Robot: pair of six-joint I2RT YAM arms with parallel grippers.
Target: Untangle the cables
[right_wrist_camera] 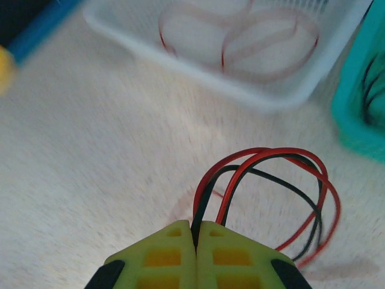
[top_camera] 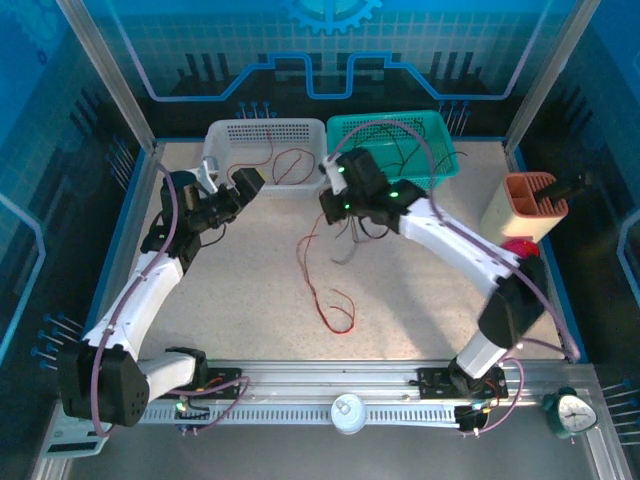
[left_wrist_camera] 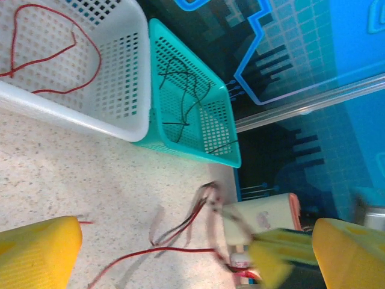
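Right gripper [right_wrist_camera: 195, 232] clamps cables [right_wrist_camera: 277, 151], ends seemingly hidden inside; left gripper [left_wrist_camera: 192, 259] gapes, empty.

Bright even overhead light, soft arm shadows on the surface [top_camera: 240, 300] before the white basket [top_camera: 224, 140], basket blurred in right wrist view, cables [left_wrist_camera: 191, 218] below it smeared in left wrist view

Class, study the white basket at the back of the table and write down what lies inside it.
Looped red cables lie on the floor of the white basket. From above, the left arm covers its near left corner, so that part is unseen.
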